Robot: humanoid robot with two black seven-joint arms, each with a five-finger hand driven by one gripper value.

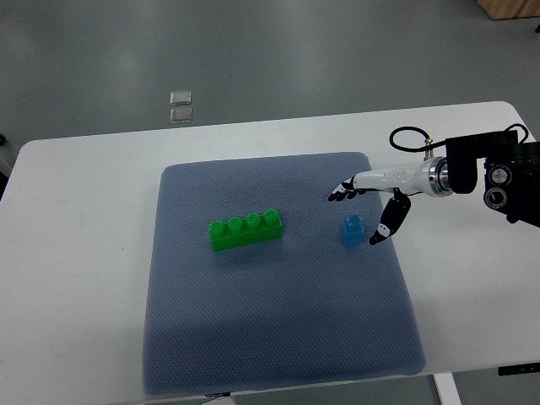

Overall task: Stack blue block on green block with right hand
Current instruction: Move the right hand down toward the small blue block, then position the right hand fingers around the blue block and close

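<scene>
No stacking has been achieved. The blue block point(353, 230) is found resting on the grey mat point(270, 337), well apart from the green block point(246, 230), which lies to its left with four studs bare. The right hand point(369, 205) is positioned just beside the blue block, fingers spread wide around it, nothing held. Grasp, lift, carry and placement are judged outstanding. The left arm is not observed

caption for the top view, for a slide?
Right hand, fingers spread, hovers by small blue plastic block; long green studded block waits on grey mat.
</scene>
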